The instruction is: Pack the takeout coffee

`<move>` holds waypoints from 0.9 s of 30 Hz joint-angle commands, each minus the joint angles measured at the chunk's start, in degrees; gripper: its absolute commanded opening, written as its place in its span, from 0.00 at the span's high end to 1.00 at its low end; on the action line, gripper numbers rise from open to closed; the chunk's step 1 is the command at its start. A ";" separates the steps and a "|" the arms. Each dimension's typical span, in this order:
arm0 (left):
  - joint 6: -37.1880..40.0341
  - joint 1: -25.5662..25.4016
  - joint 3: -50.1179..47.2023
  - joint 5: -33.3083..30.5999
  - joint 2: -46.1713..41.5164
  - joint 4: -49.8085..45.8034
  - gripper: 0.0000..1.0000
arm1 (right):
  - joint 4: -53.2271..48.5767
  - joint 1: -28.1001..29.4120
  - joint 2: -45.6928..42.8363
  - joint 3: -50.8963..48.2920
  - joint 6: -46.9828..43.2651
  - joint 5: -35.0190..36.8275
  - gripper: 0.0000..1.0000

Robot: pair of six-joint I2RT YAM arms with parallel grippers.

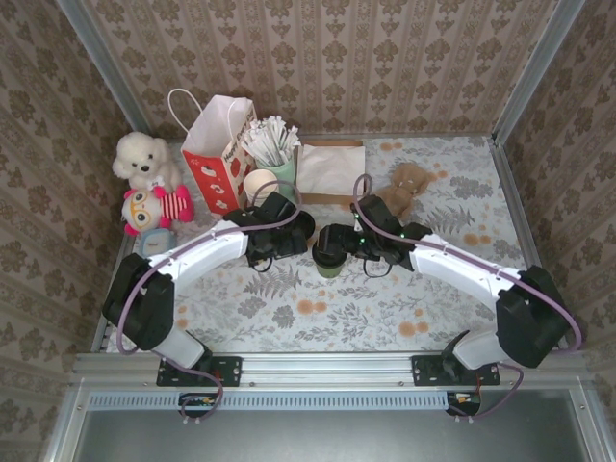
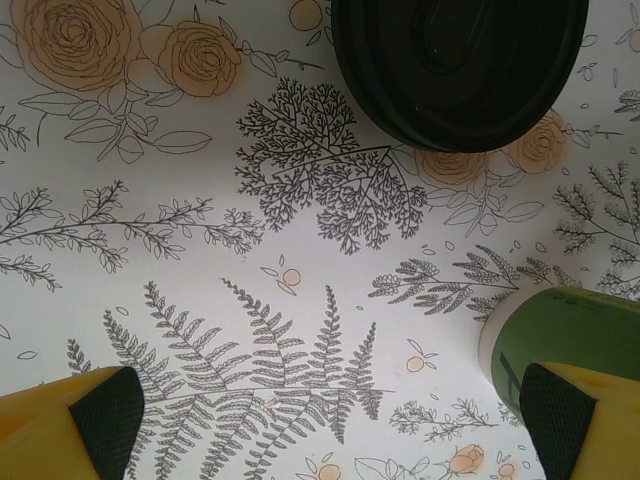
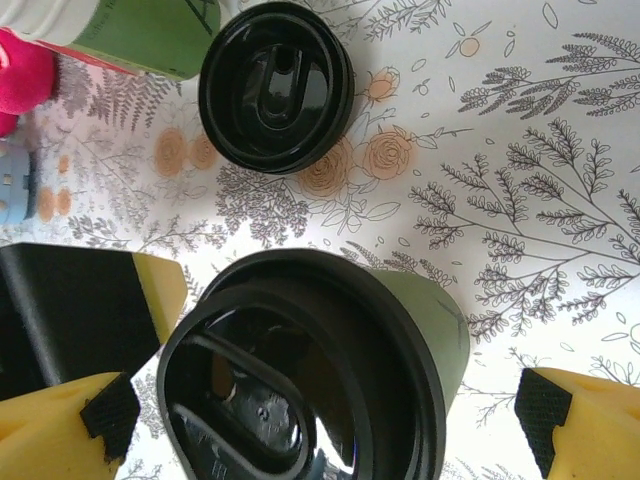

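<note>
The takeout coffee is a small green cup standing mid-table. A black lid rests on its top and looks slightly askew. My right gripper is open, its yellow fingers either side of the cup and clear of its wall. A second black lid lies flat on the cloth just beyond. My left gripper is open over bare cloth with nothing between its pads; that loose lid lies ahead of it and a green cup wall sits beside its right finger. In the top view, the left gripper and right gripper flank the cup.
A red-and-white paper bag stands at the back left. Next to it are a pale green holder of wrapped sticks and a stack of green cups. A white flat packet, a teddy bear and plush toys line the back.
</note>
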 commanded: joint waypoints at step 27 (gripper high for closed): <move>-0.43 -1.64 1.63 -1.56 1.69 -0.01 0.00 | -10.53 2.82 8.52 8.20 -3.34 1.85 0.06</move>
